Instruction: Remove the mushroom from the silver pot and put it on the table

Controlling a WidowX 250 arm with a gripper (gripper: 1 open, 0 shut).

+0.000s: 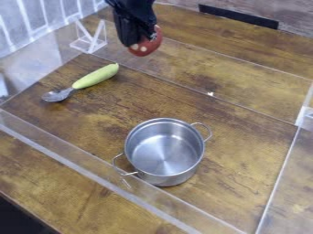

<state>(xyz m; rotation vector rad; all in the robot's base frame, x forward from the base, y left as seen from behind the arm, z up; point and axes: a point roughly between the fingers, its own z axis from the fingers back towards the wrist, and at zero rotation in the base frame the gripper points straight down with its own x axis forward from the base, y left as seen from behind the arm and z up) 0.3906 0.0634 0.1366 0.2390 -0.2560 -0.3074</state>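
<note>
The mushroom (146, 46), reddish-brown cap with a pale stem, hangs in the air near the top of the view, clear of the table. My black gripper (139, 38) comes down from the top edge and is shut on the mushroom. The silver pot (166, 151) stands empty in the lower middle of the dark wooden table (244, 101), well below and to the right of the gripper. Its two small loop handles show at its sides.
A grey spoon with a yellow-green handle lies at the left. Clear acrylic strips (73, 155) border the work area, and a clear acrylic stand (88, 37) sits at the back left beside the gripper.
</note>
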